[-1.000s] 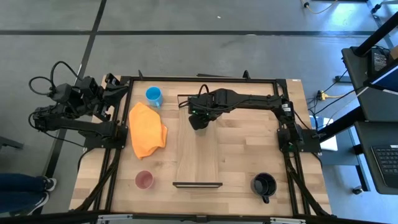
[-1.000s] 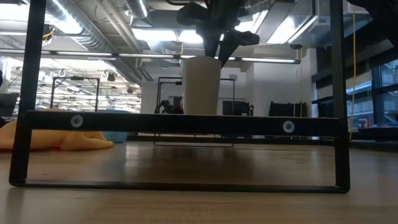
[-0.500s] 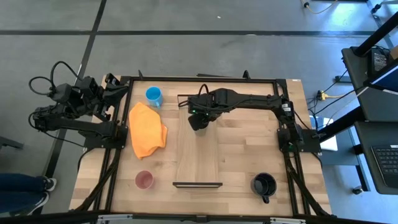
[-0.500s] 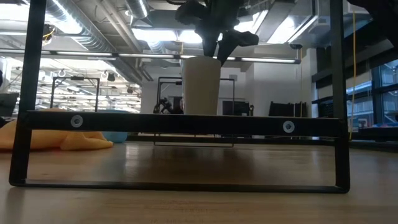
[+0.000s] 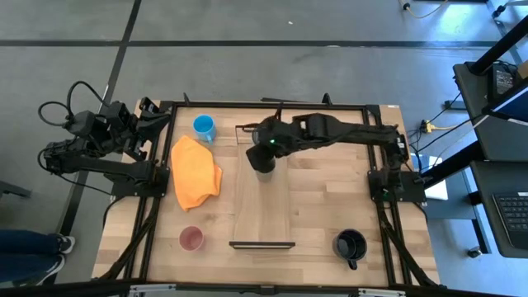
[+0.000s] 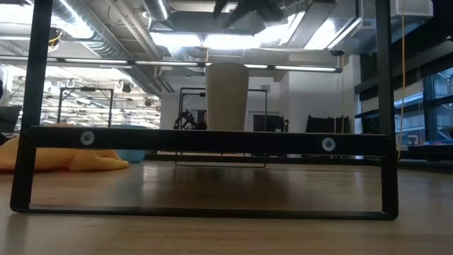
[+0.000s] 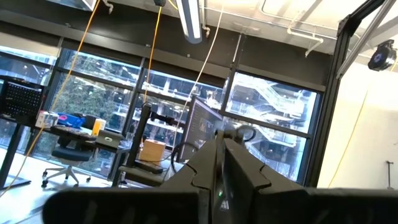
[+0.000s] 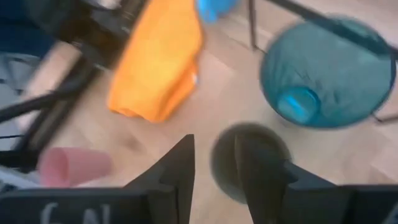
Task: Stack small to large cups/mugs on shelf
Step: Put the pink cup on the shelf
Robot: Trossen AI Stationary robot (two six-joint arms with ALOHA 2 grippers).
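Note:
The olive-green cup (image 5: 264, 162) stands upright on its base on the far part of the shelf (image 5: 262, 210). It looks pale in the low view (image 6: 226, 95). My right gripper (image 5: 266, 149) hangs open just above it; in the right wrist view (image 8: 214, 168) the cup's mouth (image 8: 249, 158) shows below the fingers. The teal tumbler (image 8: 328, 71) stands just beyond the cup; my right arm hides it in the high view. The blue mug (image 5: 204, 127), pink cup (image 5: 190, 239) and black mug (image 5: 350, 245) stand on the table. My left gripper (image 7: 219, 168) waits shut off the table's left edge.
An orange cloth (image 5: 195, 172) lies left of the shelf. The shelf's black end frame (image 6: 205, 142) crosses the low view in front of the cup. The bare plank runs from the cup toward the near edge.
My right gripper has let go of the olive-green cup's rim and gone up, to the top edge of the low view. The cup stays upright where it was on the shelf.

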